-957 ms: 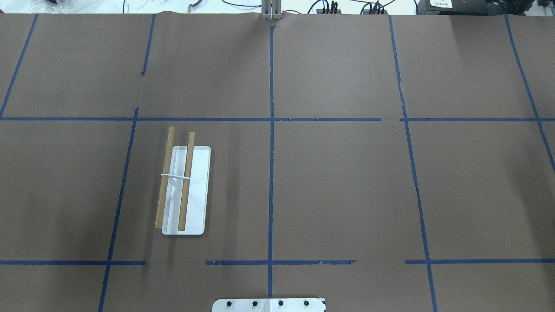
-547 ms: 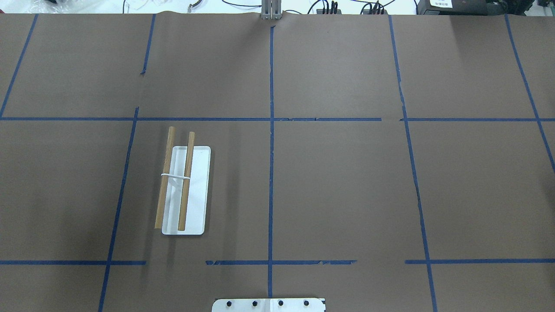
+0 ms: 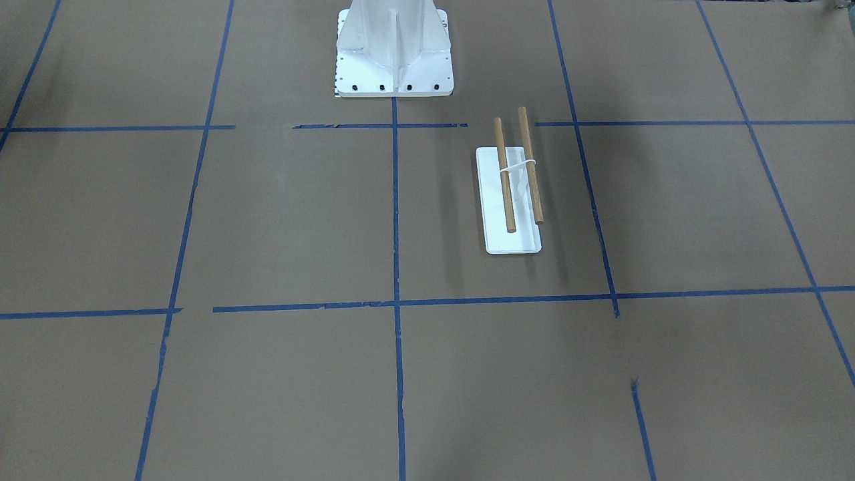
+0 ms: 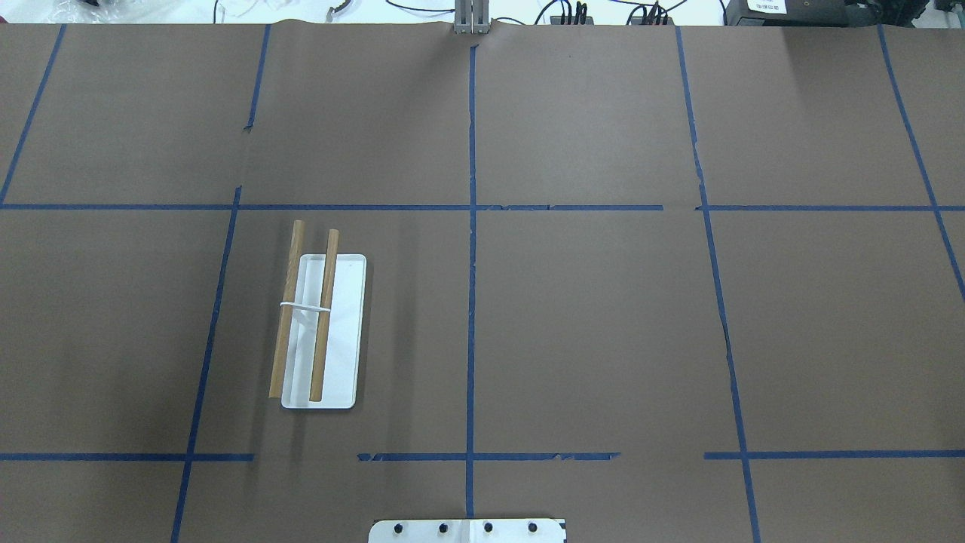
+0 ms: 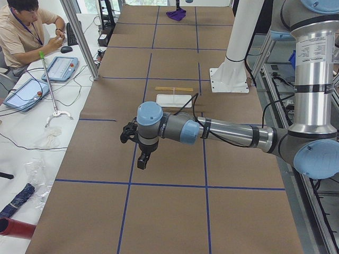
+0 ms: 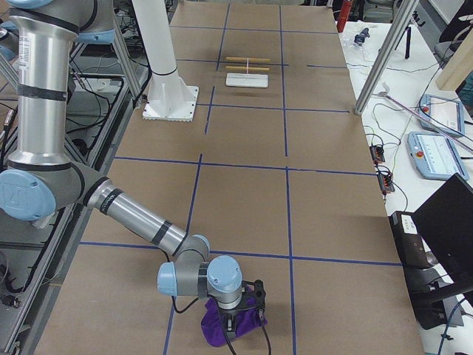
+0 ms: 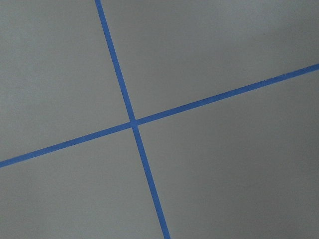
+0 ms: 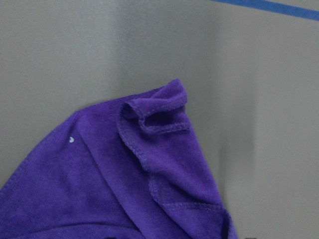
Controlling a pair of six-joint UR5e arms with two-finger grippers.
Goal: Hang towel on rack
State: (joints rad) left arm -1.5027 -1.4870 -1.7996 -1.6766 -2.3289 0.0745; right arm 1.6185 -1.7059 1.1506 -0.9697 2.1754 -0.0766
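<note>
The rack (image 4: 341,332), a white base with two wooden rods, stands left of centre in the overhead view; it also shows in the front view (image 3: 513,237), the left view (image 5: 174,100) and the right view (image 6: 246,80). The purple towel (image 6: 216,329) lies bunched on the table at the robot's right end, and fills the lower part of the right wrist view (image 8: 114,189). My right gripper (image 6: 238,316) is coming down above the towel; it is open. My left gripper (image 5: 142,163) hovers over bare table; I cannot tell its state.
The white bolted pedestal (image 3: 394,60) stands at the robot's side of the table (image 4: 603,324), which is brown paper with blue tape lines. An operator (image 5: 24,34) with tablets sits beyond the far edge. Metal frame posts (image 6: 380,63) rise there.
</note>
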